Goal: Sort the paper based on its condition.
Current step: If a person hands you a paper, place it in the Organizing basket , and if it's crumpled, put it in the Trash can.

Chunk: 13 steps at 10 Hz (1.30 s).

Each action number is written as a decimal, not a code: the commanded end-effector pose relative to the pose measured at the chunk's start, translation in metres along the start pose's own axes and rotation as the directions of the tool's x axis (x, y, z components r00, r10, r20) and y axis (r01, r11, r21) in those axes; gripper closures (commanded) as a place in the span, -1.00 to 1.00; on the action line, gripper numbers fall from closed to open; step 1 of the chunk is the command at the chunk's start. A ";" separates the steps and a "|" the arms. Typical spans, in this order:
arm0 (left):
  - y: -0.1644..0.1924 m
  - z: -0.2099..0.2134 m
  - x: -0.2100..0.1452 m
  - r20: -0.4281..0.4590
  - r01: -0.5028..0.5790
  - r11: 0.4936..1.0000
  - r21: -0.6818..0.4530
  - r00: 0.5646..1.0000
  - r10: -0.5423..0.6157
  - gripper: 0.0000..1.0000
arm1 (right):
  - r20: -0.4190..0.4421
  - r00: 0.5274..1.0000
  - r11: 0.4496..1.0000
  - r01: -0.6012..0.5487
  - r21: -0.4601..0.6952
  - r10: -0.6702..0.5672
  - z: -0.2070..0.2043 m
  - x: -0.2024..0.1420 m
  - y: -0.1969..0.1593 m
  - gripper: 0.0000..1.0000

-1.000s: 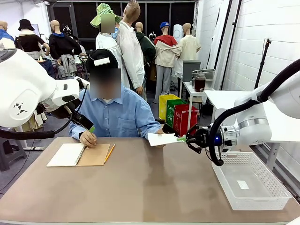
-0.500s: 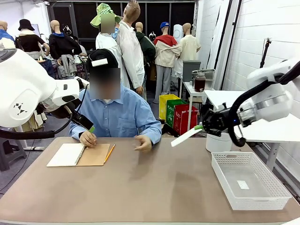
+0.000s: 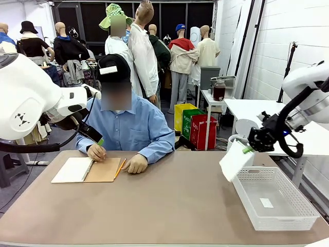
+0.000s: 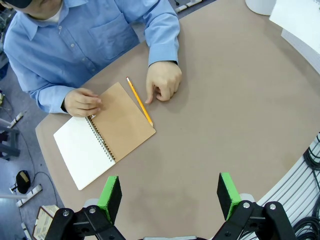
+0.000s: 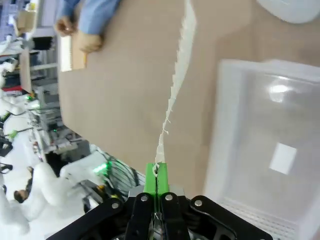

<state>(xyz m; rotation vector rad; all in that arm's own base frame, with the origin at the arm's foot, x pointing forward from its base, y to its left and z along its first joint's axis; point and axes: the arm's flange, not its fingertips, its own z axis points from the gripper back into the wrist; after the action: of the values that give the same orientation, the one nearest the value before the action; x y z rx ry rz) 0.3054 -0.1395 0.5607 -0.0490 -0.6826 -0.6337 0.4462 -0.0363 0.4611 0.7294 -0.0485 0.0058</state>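
At the right of the front view, the right gripper (image 3: 248, 150) pinches the paper (image 3: 236, 160) by its top edge, jaws fully closed; the sheet hangs just left of the basket (image 3: 303, 217), likely for dropping; the left gripper (image 4: 170, 196) hovers wide open, empty, above the table (image 4: 225, 115).
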 end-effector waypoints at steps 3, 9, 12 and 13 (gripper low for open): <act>0.000 -0.001 0.000 0.001 -0.001 1.000 -0.002 1.000 0.001 -1.00 | -0.098 0.994 0.988 -0.060 -0.139 0.047 0.003 -0.023 -0.041 1.00; 0.000 -0.001 0.000 0.001 -0.001 1.000 -0.002 1.000 0.001 -1.00 | 0.016 0.996 0.953 0.093 -0.290 -0.092 0.008 -0.052 -0.090 1.00; 0.000 -0.001 0.000 0.001 -0.001 1.000 -0.002 1.000 0.001 -1.00 | 0.033 0.995 0.949 0.096 -0.299 -0.090 -0.001 -0.065 -0.085 1.00; 0.000 -0.001 0.000 0.001 -0.001 1.000 -0.002 1.000 0.001 -1.00 | 0.007 0.996 0.956 0.092 -0.280 -0.094 -0.009 -0.067 -0.080 1.00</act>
<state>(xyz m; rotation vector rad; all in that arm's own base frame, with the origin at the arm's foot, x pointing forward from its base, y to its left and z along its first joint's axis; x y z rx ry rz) 0.3054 -0.1395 0.5607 -0.0490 -0.6826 -0.6338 0.3871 -0.1035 0.3992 0.4568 -0.0289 -0.0841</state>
